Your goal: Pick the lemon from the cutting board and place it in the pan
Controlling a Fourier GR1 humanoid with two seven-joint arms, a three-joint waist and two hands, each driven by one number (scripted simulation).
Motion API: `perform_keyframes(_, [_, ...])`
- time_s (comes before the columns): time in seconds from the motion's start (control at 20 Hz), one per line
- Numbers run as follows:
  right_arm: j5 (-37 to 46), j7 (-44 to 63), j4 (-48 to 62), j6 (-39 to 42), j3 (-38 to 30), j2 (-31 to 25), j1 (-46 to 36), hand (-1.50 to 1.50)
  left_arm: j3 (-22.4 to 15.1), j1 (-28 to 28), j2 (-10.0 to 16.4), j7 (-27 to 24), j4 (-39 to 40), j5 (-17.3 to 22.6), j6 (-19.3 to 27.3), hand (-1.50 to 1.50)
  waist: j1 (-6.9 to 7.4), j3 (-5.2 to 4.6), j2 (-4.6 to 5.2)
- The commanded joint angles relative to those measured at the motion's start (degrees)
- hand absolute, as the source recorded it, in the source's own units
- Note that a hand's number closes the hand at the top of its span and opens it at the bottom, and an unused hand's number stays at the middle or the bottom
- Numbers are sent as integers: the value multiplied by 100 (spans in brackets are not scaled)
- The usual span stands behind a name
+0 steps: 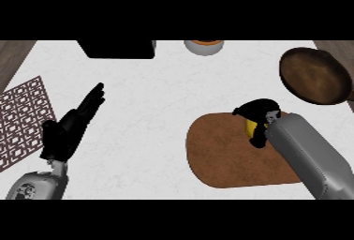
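Lemon (247, 127) shows yellow at the far edge of the brown cutting board (221, 161), mostly hidden by the right hand (260, 111), which is curled round it. The dark pan (314, 75) lies beyond on the white surface (159, 98). The left hand (72, 126) rests open at left, fingers straight.

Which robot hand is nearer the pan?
Right. The right robot hand is just below-left of the pan; the left robot hand rests far off at the view's left.
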Motion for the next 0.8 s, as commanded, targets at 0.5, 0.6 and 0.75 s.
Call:
perform_keyframes(0.5, [132,1855,-517,-2015,-1749,970,212,150,190,65,-110,-135,143,-72,-58,0,-147,51,37])
perform_keyframes(0.6, [168,2567,-687,-2896,-2213,1264,225,150,269,90,10,-72,72,-80,-66,0,-199,60,-8])
perform_keyframes(0.75, [720,3342,-1180,-3918,-2054,1667,257,150,222,91,-60,-36,-27,-11,-105,0,-126,48,-9])
